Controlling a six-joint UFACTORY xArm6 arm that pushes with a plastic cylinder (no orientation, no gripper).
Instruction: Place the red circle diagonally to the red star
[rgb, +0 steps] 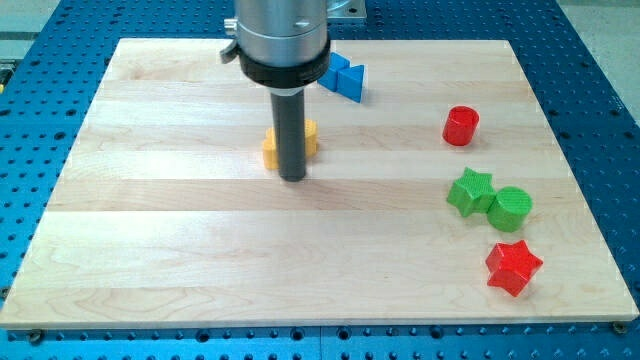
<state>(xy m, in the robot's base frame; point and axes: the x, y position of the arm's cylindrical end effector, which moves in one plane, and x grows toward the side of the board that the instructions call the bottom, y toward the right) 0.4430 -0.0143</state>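
The red circle (461, 126) stands at the view's right, upper part of the wooden board. The red star (513, 267) lies at the view's lower right, well below the circle. Between them sit a green star (470, 192) and a green circle (511, 209), touching each other. My tip (293, 177) rests on the board left of centre, far to the left of the red circle, just in front of a yellow block (276, 147) that the rod partly hides.
A blue block (344, 77) lies near the view's top, partly behind the arm's grey housing (281, 40). The wooden board (150, 250) sits on a blue perforated table.
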